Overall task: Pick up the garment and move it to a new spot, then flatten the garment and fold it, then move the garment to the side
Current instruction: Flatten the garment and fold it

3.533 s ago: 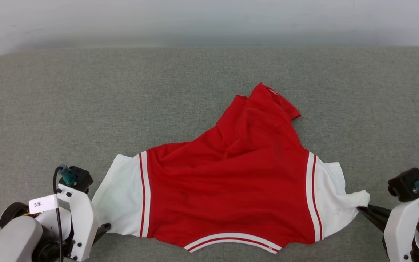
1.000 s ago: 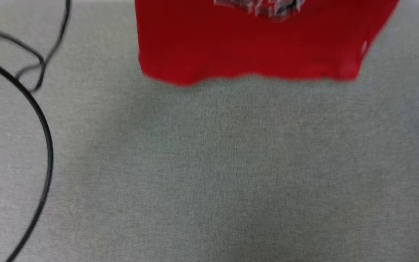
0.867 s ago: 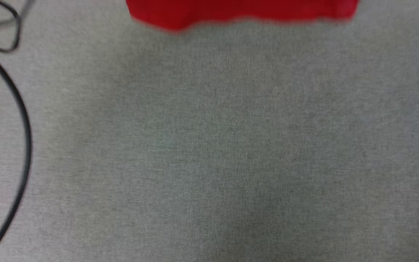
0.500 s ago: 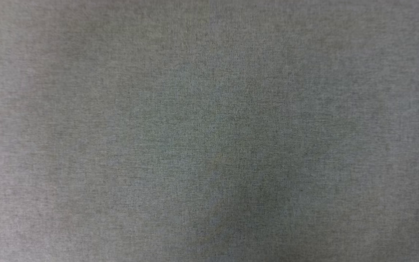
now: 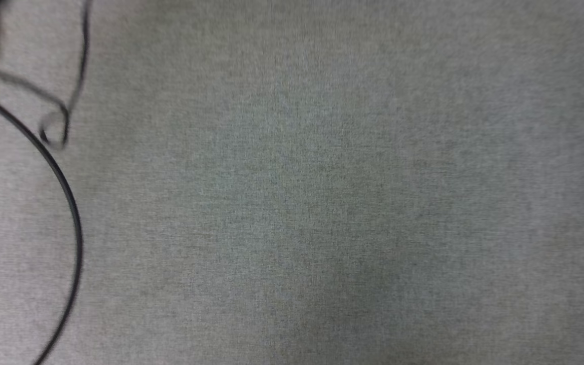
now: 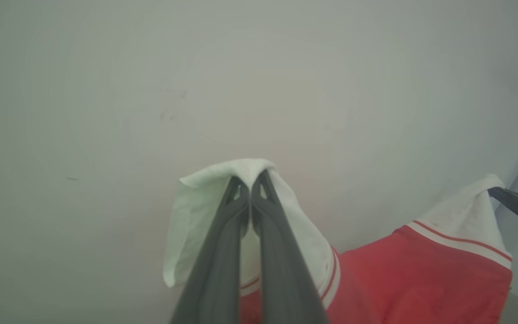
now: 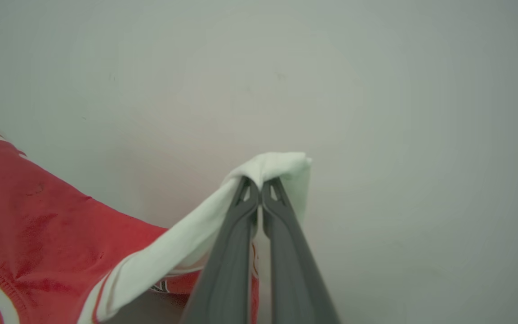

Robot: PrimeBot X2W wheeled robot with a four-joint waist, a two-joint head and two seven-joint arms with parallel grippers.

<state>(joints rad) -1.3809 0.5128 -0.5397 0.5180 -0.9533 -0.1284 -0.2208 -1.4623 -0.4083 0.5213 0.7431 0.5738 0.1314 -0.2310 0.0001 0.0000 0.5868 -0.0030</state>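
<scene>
Garment [image 6: 421,274] hangs aloft between the arms, one white sleeve [image 6: 187,225] clamped in the left gripper [image 6: 251,182], the other in the right gripper [image 7: 260,188]; pickup looks done, with placing, flattening, folding and moving aside yet to come.

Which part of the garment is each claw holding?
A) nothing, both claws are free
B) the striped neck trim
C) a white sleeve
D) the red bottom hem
C: the left claw is shut on one white sleeve of the garment, and the right claw is shut on the other white sleeve.
</scene>
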